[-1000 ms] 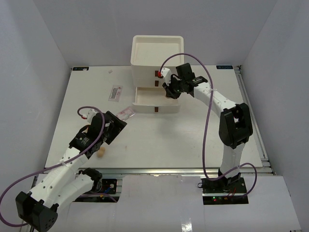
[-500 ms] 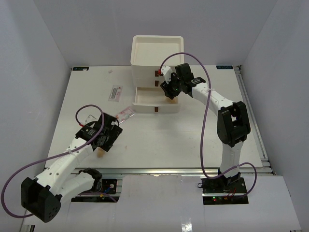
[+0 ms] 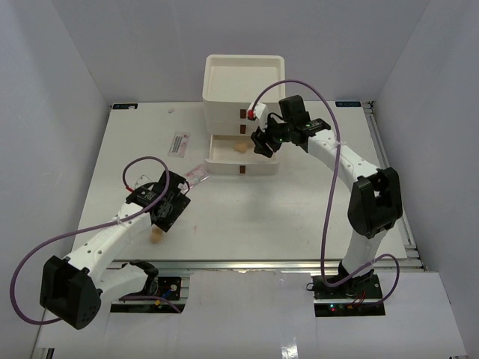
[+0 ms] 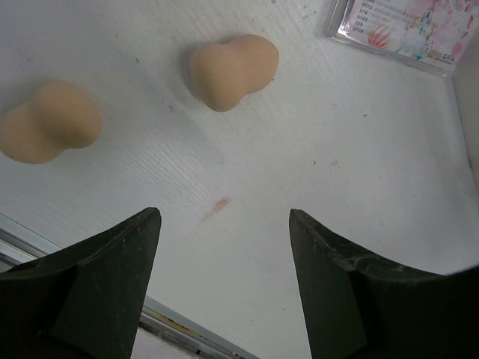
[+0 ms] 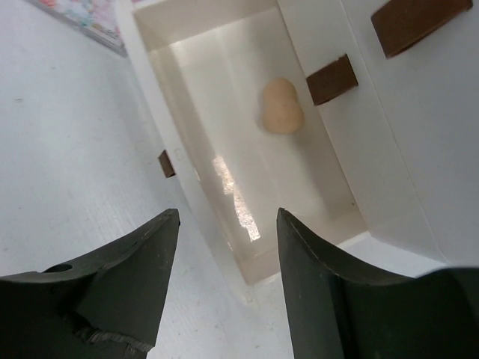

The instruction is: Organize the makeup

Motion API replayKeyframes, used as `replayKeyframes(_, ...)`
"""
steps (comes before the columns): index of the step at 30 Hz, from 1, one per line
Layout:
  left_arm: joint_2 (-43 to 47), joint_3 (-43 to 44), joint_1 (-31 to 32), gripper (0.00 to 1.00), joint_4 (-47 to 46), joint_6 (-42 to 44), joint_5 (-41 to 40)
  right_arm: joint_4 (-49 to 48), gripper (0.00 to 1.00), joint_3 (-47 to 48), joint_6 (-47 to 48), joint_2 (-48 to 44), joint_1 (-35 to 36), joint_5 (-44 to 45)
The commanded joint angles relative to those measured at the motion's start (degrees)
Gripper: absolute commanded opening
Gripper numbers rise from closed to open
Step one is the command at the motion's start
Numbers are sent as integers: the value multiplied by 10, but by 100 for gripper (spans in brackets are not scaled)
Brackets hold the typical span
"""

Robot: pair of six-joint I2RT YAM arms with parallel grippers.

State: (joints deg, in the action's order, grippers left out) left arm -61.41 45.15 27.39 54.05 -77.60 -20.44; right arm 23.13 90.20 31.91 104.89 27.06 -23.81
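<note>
One tan sponge, the drawer sponge (image 5: 283, 106), already lies in the pulled-out bottom drawer (image 5: 224, 149) of the white drawer box (image 3: 224, 111), so the sorting looks begun but far from finished. The right tool (image 5: 227, 217) hangs just above that drawer with its fingers apart and nothing between them. In the right wrist view the drawer sponge's long axis runs up and down the frame, narrow end toward the top, near the drawer's right wall and just beside a red-brown handle (image 5: 331, 78). Two more sponges sit out on the bench (image 3: 299, 217) at the lower left of the overhead view, below the left tool (image 4: 224, 217), whose fingers also stand apart and empty. In the left wrist view the centre sponge (image 4: 233, 71) lies at upper centre, its long axis slanting from lower left to upper right with the fatter lobe at lower left. The edge sponge (image 4: 51, 121) lies at the left margin, well apart from it and slanted much the same way. A clear pink packet (image 3: 196, 176) rests on the bench just left of the open drawer, and a flat sachet (image 3: 179, 143) lies further up and left. By my judgement both sponges, the packet and the sachet remain to be put away; I can make out no small bottles.
</note>
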Motion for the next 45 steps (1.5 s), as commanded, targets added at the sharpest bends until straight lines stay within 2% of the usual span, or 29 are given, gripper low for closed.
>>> replayKeyframes(1, -24, 14, -22, 78, -38, 41, -8, 32, 61, -26, 46, -58, -15, -74)
replayKeyframes(7, -82, 18, -76, 71, -103, 120, 14, 40, 60, -58, 47, -99, -42, -98)
replayKeyframes(15, -147, 12, -118, 44, -150, 179, 61, 44, 59, -74, 43, -117, -74, -109)
replayKeyframes(21, -160, -5, -128, 39, -162, 189, 66, 42, 59, -79, 37, -125, -87, -116)
replayKeyframes(24, -159, -13, -132, 32, -163, 192, 70, 43, 58, -80, 34, -128, -90, -119)
replayKeyframes(29, -148, -10, -135, 7, -161, 207, 71, 43, 58, -79, 30, -130, -94, -124)
replayKeyframes(32, -142, -8, -136, 0, -158, 215, 75, 43, 58, -77, 27, -130, -93, -126)
replayKeyframes(41, -90, 61, -128, 0, -197, 322, 251, 43, 58, -74, 24, -133, -100, -129)
replayKeyframes(45, -80, 83, -122, 0, -273, 345, 331, 43, 57, -73, 23, -131, -106, -129)
